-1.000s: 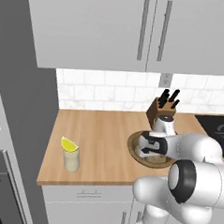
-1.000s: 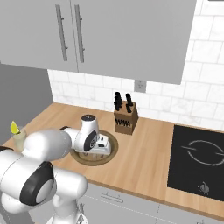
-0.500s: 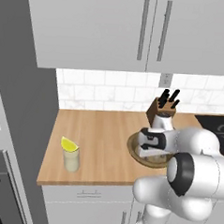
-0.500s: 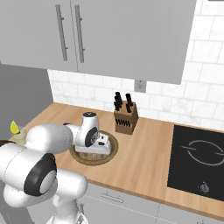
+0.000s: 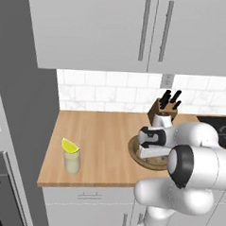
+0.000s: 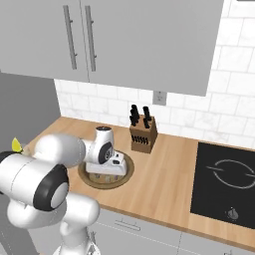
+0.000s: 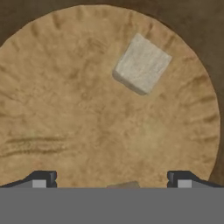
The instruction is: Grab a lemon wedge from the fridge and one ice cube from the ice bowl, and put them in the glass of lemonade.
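My gripper [image 7: 111, 181] hangs open low over the ice bowl [image 7: 65, 109], a round brown wooden dish. One pale ice cube [image 7: 142, 64] lies beyond the fingertips, up and to the right. The corner of another ice cube [image 7: 124, 185] peeks out between them. From the base cameras the hand [image 5: 151, 148] [image 6: 106, 168] covers most of the ice bowl [image 5: 134, 151] [image 6: 127, 172]. The glass of lemonade [image 5: 72, 162] stands near the counter's front left, with the yellow lemon wedge [image 5: 69, 146] [image 6: 16, 145] resting on its rim. The fridge is out of view.
A knife block [image 5: 163, 106] [image 6: 142, 137] stands behind the bowl by the tiled wall. A black cooktop [image 6: 226, 182] lies to the right. Grey wall cabinets [image 5: 153, 32] hang above, and a tall grey panel [image 5: 20, 104] bounds the counter on the left.
The arm's elbow has swung round and the hand has shifted slightly over the bowl. The jaws have stayed open, and the glass and wedge have not moved.
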You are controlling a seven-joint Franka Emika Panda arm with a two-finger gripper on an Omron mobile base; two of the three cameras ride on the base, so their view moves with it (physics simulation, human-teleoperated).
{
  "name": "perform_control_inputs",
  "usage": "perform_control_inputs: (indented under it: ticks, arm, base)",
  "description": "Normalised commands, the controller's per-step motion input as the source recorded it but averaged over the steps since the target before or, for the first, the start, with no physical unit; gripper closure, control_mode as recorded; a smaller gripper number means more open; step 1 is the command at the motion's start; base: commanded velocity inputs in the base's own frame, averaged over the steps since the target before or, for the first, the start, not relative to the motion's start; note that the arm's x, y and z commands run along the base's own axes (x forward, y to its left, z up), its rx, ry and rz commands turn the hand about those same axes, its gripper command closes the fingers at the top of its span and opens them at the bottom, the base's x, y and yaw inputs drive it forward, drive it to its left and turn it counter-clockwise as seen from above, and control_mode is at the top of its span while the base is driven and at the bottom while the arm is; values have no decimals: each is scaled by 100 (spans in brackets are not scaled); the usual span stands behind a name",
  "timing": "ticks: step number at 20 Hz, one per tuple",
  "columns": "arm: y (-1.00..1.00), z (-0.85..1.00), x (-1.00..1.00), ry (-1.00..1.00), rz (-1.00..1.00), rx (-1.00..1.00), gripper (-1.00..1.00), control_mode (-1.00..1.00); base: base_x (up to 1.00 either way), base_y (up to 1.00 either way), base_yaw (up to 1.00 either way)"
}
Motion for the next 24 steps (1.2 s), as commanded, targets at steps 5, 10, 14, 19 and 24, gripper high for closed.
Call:
perform_control_inputs:
  ticks: [5,10,14,19,24]
  arm:
    - [0,-13,-9,2,0,0,-100,-100]
    - [-7,-4,-26,0,0,0,-100,-100]
    - [-23,0,-37,0,0,2,-100,-100]
    - [-5,0,-7,0,0,0,-100,-100]
    - [0,0,0,0,0,0,-100,-100]
  base:
    - [0,0,0]
    - [0,0,0]
    - [0,0,0]
    - [0,0,0]
    - [0,0,0]
